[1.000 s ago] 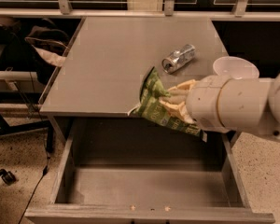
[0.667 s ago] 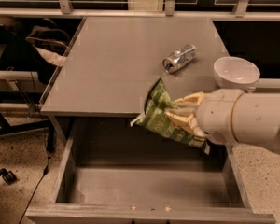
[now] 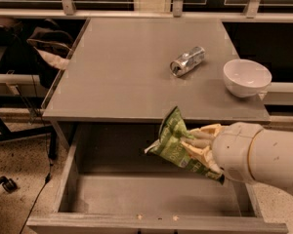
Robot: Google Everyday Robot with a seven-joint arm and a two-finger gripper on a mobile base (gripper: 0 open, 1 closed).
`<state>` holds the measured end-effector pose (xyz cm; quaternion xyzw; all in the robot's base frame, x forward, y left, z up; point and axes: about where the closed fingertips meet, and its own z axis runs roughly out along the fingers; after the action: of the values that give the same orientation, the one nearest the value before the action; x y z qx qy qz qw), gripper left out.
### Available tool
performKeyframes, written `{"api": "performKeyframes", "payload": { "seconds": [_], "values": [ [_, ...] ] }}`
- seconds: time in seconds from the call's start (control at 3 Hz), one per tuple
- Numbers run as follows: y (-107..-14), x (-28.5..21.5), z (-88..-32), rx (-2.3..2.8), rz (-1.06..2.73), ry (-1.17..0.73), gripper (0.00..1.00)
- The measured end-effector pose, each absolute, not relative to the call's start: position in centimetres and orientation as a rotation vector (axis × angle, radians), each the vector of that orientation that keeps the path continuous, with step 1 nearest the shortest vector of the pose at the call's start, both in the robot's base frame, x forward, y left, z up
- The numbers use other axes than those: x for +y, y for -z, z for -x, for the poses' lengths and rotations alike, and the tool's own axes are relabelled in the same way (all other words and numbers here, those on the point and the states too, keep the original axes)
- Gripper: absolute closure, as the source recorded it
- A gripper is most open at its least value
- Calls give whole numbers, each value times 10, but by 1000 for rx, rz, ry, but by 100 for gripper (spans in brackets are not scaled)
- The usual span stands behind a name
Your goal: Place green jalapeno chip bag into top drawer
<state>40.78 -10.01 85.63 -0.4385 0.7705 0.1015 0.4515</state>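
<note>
The green jalapeno chip bag [image 3: 175, 143] is a crinkly green foil bag with white lettering. My gripper [image 3: 198, 147] is shut on it, its pale fingers [image 3: 201, 141] clamped across the bag's right part. The bag hangs tilted above the open top drawer [image 3: 151, 199], just in front of the table's front edge. The white arm comes in from the lower right and hides the bag's far end. The drawer is pulled out wide and its grey floor shows below the bag.
A crushed silver can [image 3: 187, 61] lies on the grey tabletop [image 3: 117, 67]. A white bowl [image 3: 247, 77] stands at the table's right edge. A dark chair and bag [image 3: 46, 48] are to the left, with cables on the floor.
My gripper has moved down and toward the front with the bag, from over the table's front edge to over the open drawer. The bowl, earlier partly hidden by the arm, shows whole.
</note>
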Motion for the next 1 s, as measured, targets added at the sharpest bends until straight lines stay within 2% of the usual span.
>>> {"api": "performKeyframes", "payload": {
  "seconds": [0.33,1.0],
  "values": [
    [-817,-104,-413,1994,1025,-141,100],
    [-801,-105,-417,1993,1006,-150,100]
  ]
}}
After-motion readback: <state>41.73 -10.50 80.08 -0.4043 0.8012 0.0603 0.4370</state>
